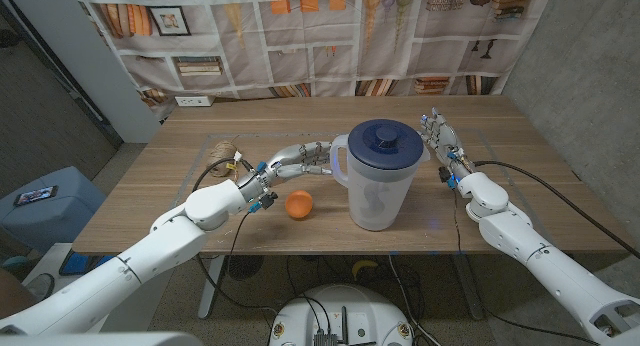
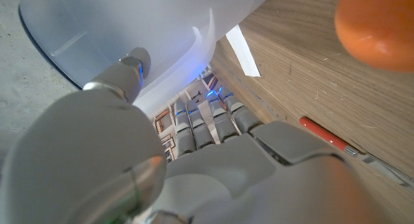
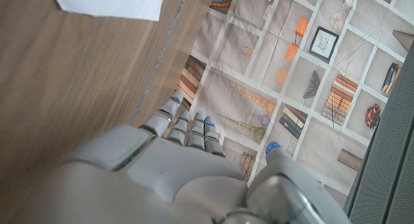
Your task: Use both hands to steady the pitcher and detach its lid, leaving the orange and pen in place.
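- Wooden tabletop (image 1: pixel 520 201) stood before a hanging printed backdrop (image 1: pixel 300 31) of bookshelf and picture-frame motifs; a wall outlet (image 1: pixel 194 101) sat low at its 9 o'clock end.
- Pitcher (image 1: pixel 375 191) stood upright near the tabletop's middle, towards the near edge: translucent white plastic body, dark blue lid (image 1: pixel 385 141) seated on top, handle facing 9 o'clock.
- Orange (image 1: pixel 298 204) lay just beside the pitcher at its 9 o'clock, apart from it. Pen (image 2: pixel 326 134), red-barrelled, lay on the wood near the orange in the left wrist view.
- Left hand (image 1: pixel 300 162) reached to the pitcher's handle side, fingers extended towards the handle; left wrist view showed the fingers (image 2: pixel 213 123) close under the pitcher wall, thumb alongside. No closed grasp was visible; contact could not be confirmed.
- Right hand (image 1: pixel 437 138) stood at the pitcher's 3 o'clock, near but apart, fingers straight and spread, holding nothing.
- Handling judgement: pitcher looked empty, so light and easy to tip or slide; smooth plastic likely slippery. Walls stiff enough for a firm wrap, not fragile.
- Best hold, as judged: one hand on the handle or around the body to brace, the other around the lid's rim or raised centre knob, pulling or twisting upward.
- Risk: a sideways shove could knock the orange.
- No brand, label or readable writing was visible on the pitcher; a white paper slip (image 3: pixel 110 4) on the wood was blank as far as visible.
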`<action>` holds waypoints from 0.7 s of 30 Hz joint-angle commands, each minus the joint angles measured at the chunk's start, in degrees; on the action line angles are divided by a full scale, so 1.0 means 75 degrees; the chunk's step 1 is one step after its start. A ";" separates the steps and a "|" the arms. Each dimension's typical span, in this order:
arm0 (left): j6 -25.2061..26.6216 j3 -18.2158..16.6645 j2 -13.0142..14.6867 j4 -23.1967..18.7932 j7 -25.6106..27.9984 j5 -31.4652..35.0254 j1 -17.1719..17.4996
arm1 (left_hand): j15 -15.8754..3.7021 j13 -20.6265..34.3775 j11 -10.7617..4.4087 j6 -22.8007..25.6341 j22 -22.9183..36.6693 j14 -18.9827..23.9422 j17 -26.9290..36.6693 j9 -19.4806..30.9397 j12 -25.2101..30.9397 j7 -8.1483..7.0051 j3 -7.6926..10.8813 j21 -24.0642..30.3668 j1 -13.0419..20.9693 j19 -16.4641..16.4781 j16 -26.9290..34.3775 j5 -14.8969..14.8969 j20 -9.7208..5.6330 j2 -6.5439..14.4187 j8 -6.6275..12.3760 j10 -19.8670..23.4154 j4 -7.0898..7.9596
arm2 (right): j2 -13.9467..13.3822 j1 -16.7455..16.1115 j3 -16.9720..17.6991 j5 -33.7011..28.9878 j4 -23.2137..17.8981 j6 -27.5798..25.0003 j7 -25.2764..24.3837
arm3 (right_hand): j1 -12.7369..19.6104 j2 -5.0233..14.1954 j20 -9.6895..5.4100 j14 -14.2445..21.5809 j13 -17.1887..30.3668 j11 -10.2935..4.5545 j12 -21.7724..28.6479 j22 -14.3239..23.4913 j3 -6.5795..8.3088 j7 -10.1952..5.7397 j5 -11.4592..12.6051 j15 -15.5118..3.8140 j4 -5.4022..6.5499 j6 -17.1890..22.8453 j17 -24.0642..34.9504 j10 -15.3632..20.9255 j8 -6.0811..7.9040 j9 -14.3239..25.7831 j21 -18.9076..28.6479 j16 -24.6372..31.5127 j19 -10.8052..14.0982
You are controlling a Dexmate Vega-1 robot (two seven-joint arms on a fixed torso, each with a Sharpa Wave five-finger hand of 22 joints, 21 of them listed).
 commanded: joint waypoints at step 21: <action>0.0407 -0.0090 -0.0523 -0.0378 0.0835 -0.0221 0.0304 | -0.1284 -0.0001 -0.0121 0.2096 0.0049 0.2257 0.0041 0.0058 0.0085 0.0298 -0.1256 0.0059 0.0942 0.1292 0.0110 0.0050 -0.0795 0.0219 0.0078 0.2181 0.0108 | -0.0079 -0.0005 0.0040 0.0091 0.0104 0.0010 0.0170 | 0.0046 0.0069 0.0045 0.0060 0.0015 0.0041 0.0035 0.0018 0.0129 0.0002 -0.0023 0.0003 -0.0013 0.0059 -0.0035 0.0041 0.0037 0.0022 0.0046 0.0054 0.0036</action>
